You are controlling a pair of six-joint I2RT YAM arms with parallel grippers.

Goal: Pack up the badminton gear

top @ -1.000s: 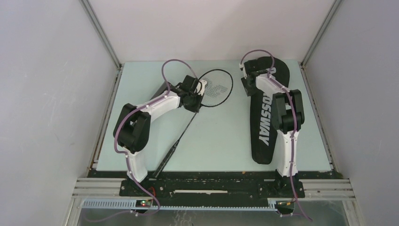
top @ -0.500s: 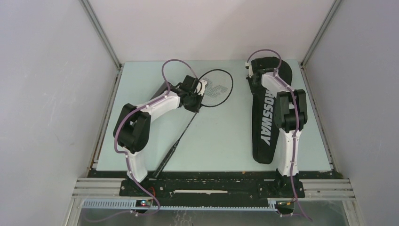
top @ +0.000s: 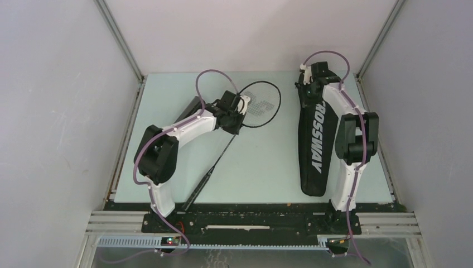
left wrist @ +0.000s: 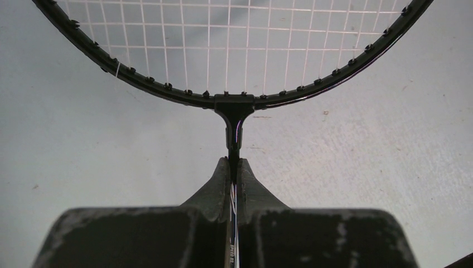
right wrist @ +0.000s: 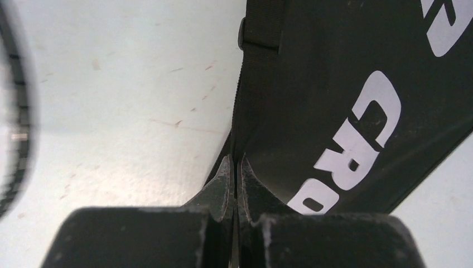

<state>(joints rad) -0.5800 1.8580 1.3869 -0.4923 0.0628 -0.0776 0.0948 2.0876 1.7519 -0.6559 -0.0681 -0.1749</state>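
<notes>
A thin black racket lies slantwise on the pale green table, its head (top: 262, 104) at the back middle and its handle (top: 196, 191) near the front edge. My left gripper (top: 236, 116) is shut on the racket's shaft just below the throat (left wrist: 234, 109); the fingertips (left wrist: 224, 167) pinch the shaft. The large black bag (top: 311, 146) with white "CROSSWAY" lettering lies lengthwise on the right. My right gripper (top: 308, 92) is shut on the bag's left edge near its wide far end, and the fabric (right wrist: 334, 84) runs between its closed fingertips (right wrist: 243, 170).
A long dark shape (top: 193, 106) lies partly under my left forearm; I cannot tell what it is. Grey walls and metal posts close the table on three sides. In the right wrist view the racket's rim (right wrist: 11, 117) shows blurred at the left edge.
My right gripper has closed on the bag's edge and lifted it; the bag's wide end has narrowed. My left gripper has carried the racket head slightly right.
</notes>
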